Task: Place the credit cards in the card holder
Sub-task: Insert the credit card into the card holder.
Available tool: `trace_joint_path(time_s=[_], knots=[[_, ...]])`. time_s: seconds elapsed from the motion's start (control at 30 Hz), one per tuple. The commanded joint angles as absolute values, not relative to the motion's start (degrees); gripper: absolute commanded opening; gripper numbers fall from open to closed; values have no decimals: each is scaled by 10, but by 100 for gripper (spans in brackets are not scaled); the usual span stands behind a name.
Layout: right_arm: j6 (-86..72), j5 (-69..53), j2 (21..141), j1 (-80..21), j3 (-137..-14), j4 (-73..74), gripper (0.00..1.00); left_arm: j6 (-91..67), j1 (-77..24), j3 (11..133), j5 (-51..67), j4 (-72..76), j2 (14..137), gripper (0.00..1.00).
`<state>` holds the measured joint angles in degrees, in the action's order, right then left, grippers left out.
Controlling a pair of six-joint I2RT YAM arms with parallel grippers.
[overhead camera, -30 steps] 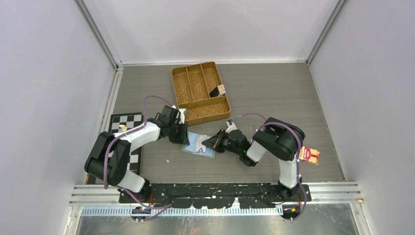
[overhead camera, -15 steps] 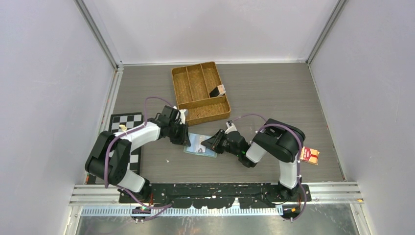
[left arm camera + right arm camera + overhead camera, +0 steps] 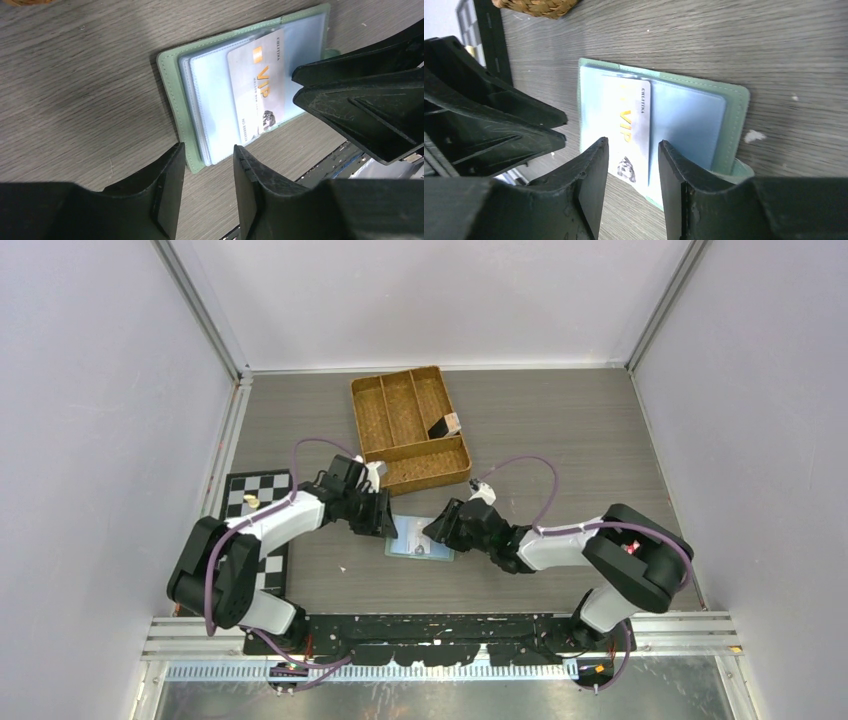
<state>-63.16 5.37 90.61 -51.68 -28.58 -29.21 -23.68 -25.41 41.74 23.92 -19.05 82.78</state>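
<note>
Lettering in gold, "VIP", is picked out only by the two wrist cameras, on a silvery-grey credit card (image 3: 257, 85) laid across the clear sleeves of the card holder (image 3: 172, 85). From overhead the same card is reduced to a pale patch with a dark smudge.

The overhead view takes in the woven tray (image 3: 400, 430) at the far side of the desk (image 3: 560, 440), with a small dark item (image 3: 443, 426) lodged in one compartment, and the checkerboard (image 3: 245, 500) at the left.

The card holder is seen lying open and flat near the middle of the desk, just in front of the tray. It is flanked by the left end effector (image 3: 385, 525) and the right end effector (image 3: 432, 532), by which its side edges are hidden from above. Both sets of fingers are held apart with nothing between them, the right pair's tips just beside the card.

The holder is shown as sage green with stitched edges and bluish plastic pockets. One end of the card is seen close to its edge; whether the other end is inside a pocket cannot be told
</note>
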Motion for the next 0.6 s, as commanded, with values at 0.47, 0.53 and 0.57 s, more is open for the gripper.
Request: trace_joint_path(time_s=[0.47, 0.53, 0.57], knots=[[-595, 40, 907, -535, -357, -171, 45, -235, -256, 421, 241, -163, 856, 43], [-595, 36, 913, -536, -362, -171, 45, -234, -256, 421, 242, -163, 860, 41], [-595, 37, 915, -537, -365, -171, 44, -235, -256, 420, 245, -161, 860, 40]])
